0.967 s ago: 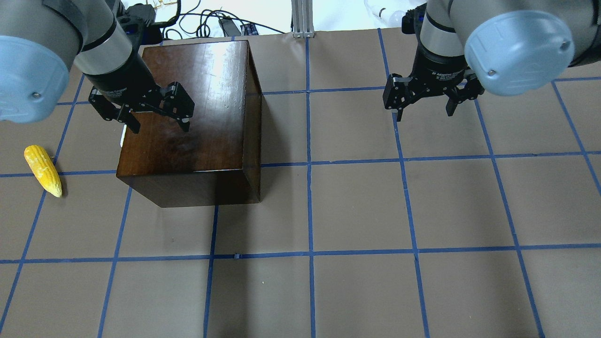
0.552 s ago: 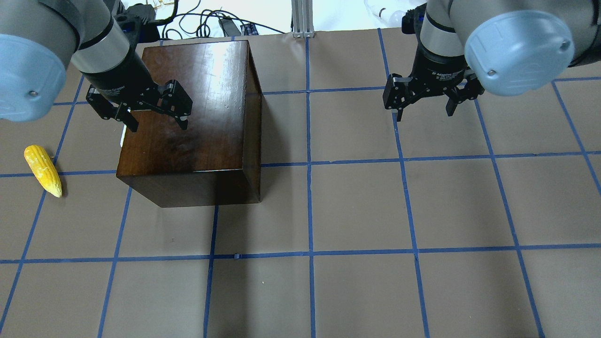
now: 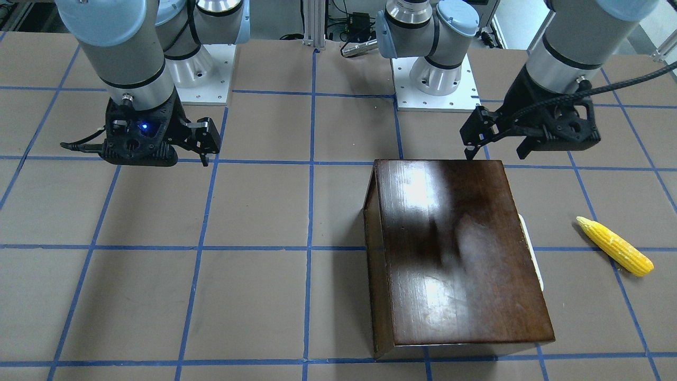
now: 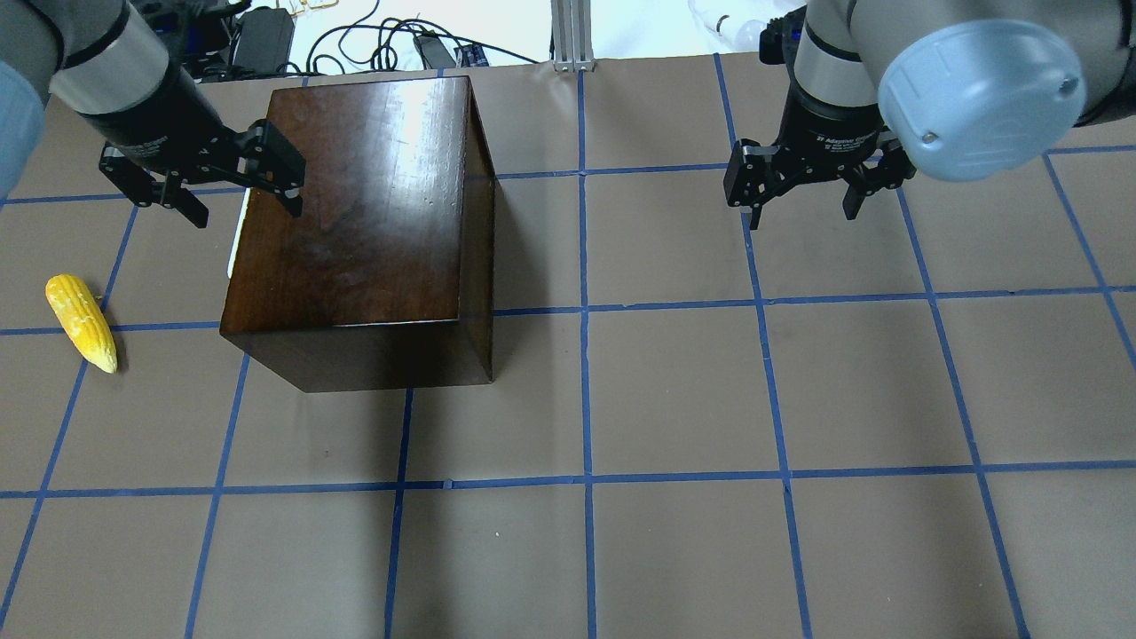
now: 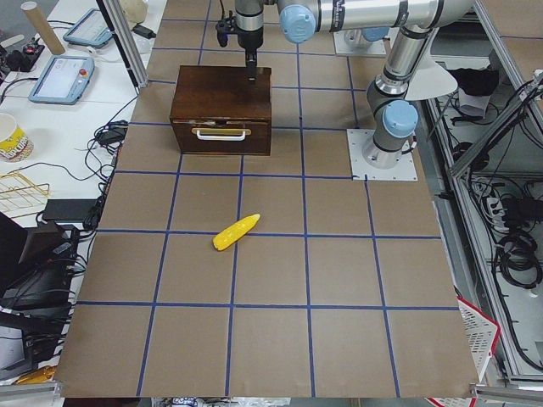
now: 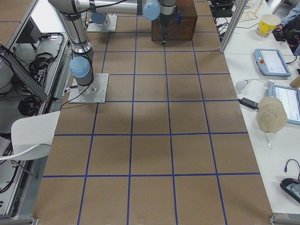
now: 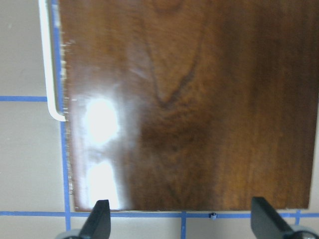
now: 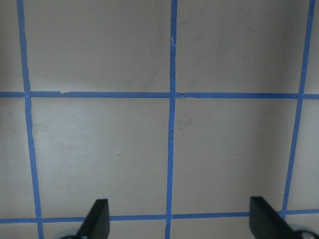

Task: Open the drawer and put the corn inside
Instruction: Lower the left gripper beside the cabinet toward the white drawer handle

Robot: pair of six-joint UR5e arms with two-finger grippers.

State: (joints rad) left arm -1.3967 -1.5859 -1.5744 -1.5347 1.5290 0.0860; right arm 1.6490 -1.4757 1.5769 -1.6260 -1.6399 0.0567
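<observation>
The glossy dark-brown box (image 4: 364, 213) stands on the table, its drawer (image 5: 221, 136) shut, the whitish handle (image 3: 531, 254) on the side that faces the corn. The yellow corn (image 4: 82, 321) lies on the table left of the box, and also shows in the front view (image 3: 613, 246). My left gripper (image 4: 247, 211) is open and empty above the box's far-left top edge; the left wrist view shows the box top (image 7: 189, 99) and the handle (image 7: 50, 74) to the left of it. My right gripper (image 4: 803, 213) is open and empty above bare table, far right of the box.
The brown table (image 4: 674, 399) carries a blue tape grid. Cables and a metal post (image 4: 572, 35) lie beyond its far edge. The arm bases (image 3: 433, 79) stand at the robot's side.
My left gripper has moved left and toward the far edge, from over the box top's left part to its far-left edge, still open. The right arm, box and corn have not moved.
</observation>
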